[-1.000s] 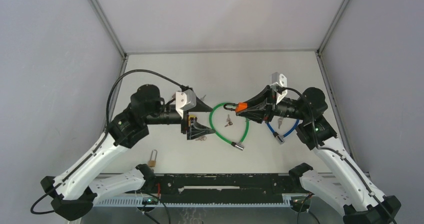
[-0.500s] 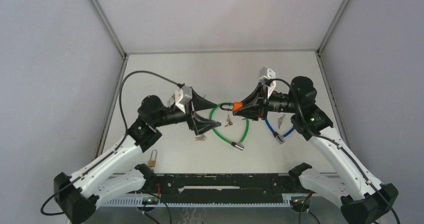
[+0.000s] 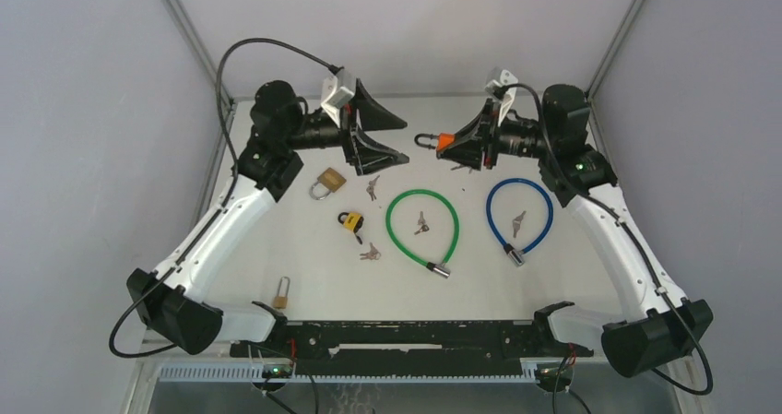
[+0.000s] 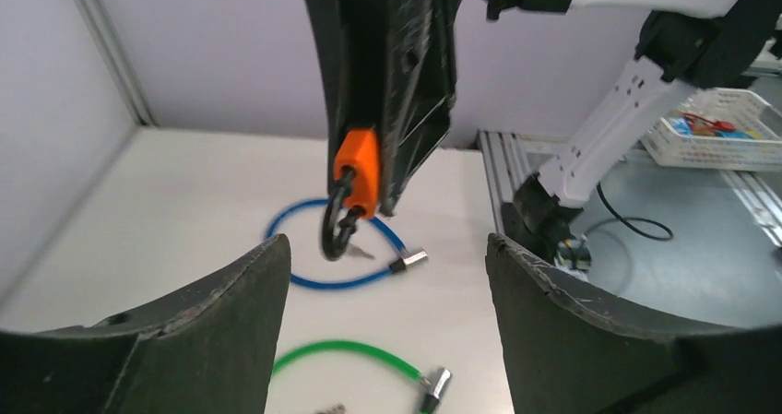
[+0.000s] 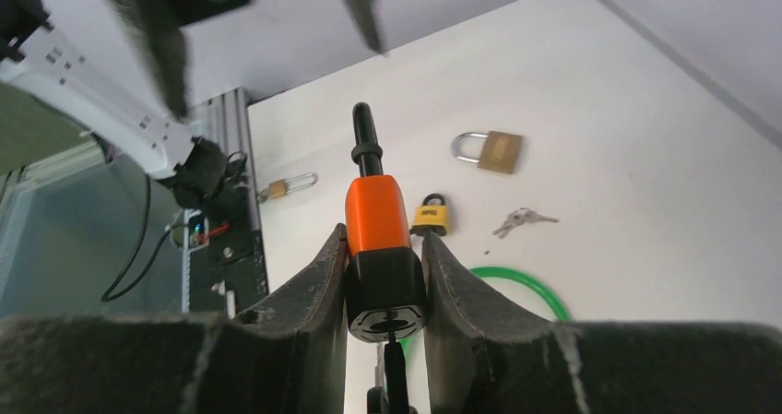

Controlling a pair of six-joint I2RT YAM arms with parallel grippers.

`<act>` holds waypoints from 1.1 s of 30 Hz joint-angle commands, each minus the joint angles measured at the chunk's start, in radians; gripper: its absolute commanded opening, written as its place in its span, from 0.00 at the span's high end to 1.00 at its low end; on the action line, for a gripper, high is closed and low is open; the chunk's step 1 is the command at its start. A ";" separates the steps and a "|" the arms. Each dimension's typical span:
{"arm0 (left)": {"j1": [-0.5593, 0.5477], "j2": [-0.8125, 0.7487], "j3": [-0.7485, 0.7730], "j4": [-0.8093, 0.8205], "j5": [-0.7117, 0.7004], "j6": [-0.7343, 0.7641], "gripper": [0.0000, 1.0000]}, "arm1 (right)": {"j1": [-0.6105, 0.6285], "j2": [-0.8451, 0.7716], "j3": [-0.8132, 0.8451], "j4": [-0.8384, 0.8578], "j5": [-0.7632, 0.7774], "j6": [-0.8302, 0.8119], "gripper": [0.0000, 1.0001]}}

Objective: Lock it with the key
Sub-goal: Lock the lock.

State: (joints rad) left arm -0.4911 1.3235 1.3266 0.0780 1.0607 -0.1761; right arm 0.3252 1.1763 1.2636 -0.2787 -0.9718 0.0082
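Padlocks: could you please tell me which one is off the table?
The orange padlock, held by the right gripper; the brass padlock, yellow padlock and slim padlock lie on the table.

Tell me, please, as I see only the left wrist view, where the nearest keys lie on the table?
Observer: In the top view, a bunch of keys lies just right of a brass padlock.
Operator: Are there other padlocks down there?
Observer: Yes, a small yellow padlock lies left of the green cable lock.
Operator: How is the orange padlock held?
Observer: The right wrist view shows the right end effector clamping its black base, with the shackle pointing away from the wrist.
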 commanded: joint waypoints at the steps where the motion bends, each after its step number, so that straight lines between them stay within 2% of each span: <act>1: 0.000 0.008 0.150 -0.089 -0.081 0.053 0.20 | -0.079 0.038 0.163 -0.101 -0.052 -0.067 1.00; 4: -0.014 0.044 0.213 -0.110 -0.136 -0.015 0.20 | -0.103 0.071 0.221 -0.107 -0.114 -0.060 1.00; 8: -0.087 0.064 0.269 -0.269 -0.220 0.113 0.19 | -0.106 0.057 0.212 -0.087 -0.136 -0.059 1.00; 11: -0.089 0.081 0.315 -0.290 -0.179 0.096 0.19 | -0.096 0.012 0.179 -0.057 -0.145 -0.026 1.00; 13: -0.076 0.075 0.324 -0.292 -0.146 0.095 0.20 | -0.065 -0.027 0.155 -0.045 -0.097 -0.019 1.00; 16: -0.072 0.025 0.267 -0.285 -0.081 0.085 0.21 | -0.006 -0.052 0.154 -0.068 -0.063 -0.004 1.00; 19: -0.074 -0.039 0.142 -0.220 -0.006 0.089 0.22 | 0.084 -0.074 0.153 -0.135 0.018 -0.024 1.00; 23: -0.096 -0.105 0.071 -0.126 0.047 0.042 0.22 | 0.203 -0.119 0.148 -0.152 0.162 -0.017 1.00; 26: -0.101 -0.154 -0.006 -0.037 0.048 0.011 0.25 | 0.229 -0.143 0.140 -0.112 0.176 0.031 1.00; 29: -0.107 -0.205 -0.099 0.114 0.042 -0.069 0.36 | 0.248 -0.144 0.139 -0.098 0.191 0.038 1.00; 33: -0.123 -0.249 -0.164 0.221 -0.003 -0.155 0.39 | 0.263 -0.144 0.140 -0.087 0.201 0.048 1.00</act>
State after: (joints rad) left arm -0.5976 1.1213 1.2182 0.1062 1.0794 -0.2146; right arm 0.5716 1.0435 1.3987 -0.4385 -0.8192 0.0242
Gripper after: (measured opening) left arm 0.624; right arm 0.355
